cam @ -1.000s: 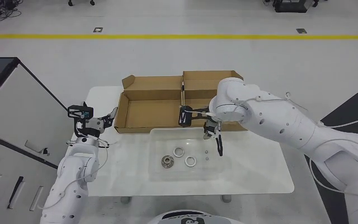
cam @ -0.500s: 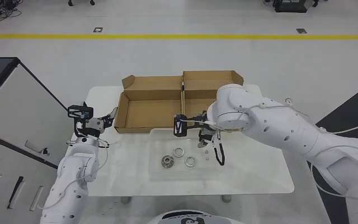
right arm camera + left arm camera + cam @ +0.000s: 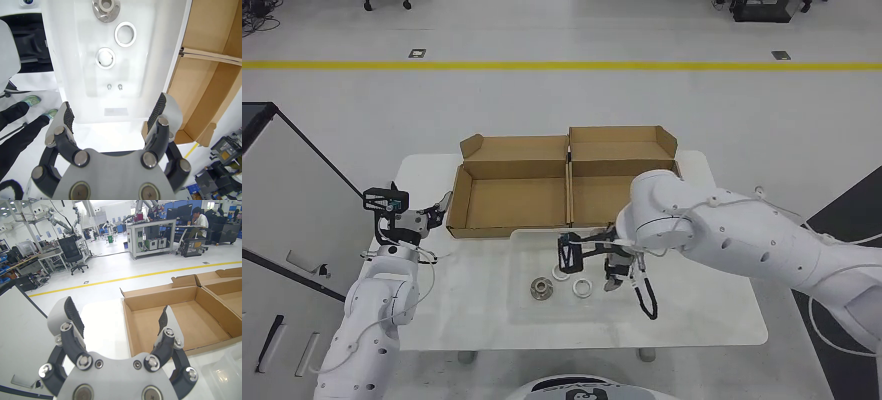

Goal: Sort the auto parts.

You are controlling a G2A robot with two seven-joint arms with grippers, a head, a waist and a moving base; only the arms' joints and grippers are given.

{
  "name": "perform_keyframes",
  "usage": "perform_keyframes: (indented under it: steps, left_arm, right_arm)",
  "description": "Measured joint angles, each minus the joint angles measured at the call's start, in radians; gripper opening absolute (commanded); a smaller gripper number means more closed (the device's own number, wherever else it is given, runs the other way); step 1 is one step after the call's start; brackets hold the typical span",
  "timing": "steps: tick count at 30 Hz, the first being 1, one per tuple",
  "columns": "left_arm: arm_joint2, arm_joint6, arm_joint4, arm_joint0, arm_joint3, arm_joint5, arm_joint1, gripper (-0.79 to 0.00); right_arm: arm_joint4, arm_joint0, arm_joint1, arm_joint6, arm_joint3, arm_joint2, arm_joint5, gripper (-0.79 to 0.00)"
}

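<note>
The right gripper hangs released and empty over the clear tray. In the tray lie a flanged hub, a thin ring, a thicker ring and two small bolts, all apart. The left gripper, also released, sits beside the cardboard box.

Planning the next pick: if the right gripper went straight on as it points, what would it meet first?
Probably the right gripper meets the clear tray just short of the two small bolts; depth is unclear.

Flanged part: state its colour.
The flanged part is shiny silver metal; right wrist view shows it best.
</note>
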Motion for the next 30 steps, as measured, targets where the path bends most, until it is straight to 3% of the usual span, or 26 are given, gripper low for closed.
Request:
perform_keyframes:
  steps: [6, 9, 13, 18, 30]
  left_arm:
    - [0.000, 0.000, 0.000, 0.000, 0.000, 0.000, 0.000, 0.000]
    - [0.000, 0.000, 0.000, 0.000, 0.000, 0.000, 0.000, 0.000]
    - [0.000, 0.000, 0.000, 0.000, 0.000, 0.000, 0.000, 0.000]
    - [0.000, 0.000, 0.000, 0.000, 0.000, 0.000, 0.000, 0.000]
    - [0.000, 0.000, 0.000, 0.000, 0.000, 0.000, 0.000, 0.000]
  right_arm:
    - [0.018, -0.001, -0.016, -0.018, 0.050, -0.043, -0.018, -0.003]
    - [0.018, -0.011, -0.028, -0.015, 0.072, -0.046, -0.015, -0.074]
    - [0.005, -0.030, -0.044, -0.013, 0.100, -0.045, -0.013, -0.243]
    - [-0.032, -0.055, -0.071, 0.002, 0.142, -0.045, 0.002, -0.397]
    - [-0.112, -0.124, -0.131, 0.026, 0.231, -0.045, 0.026, -0.449]
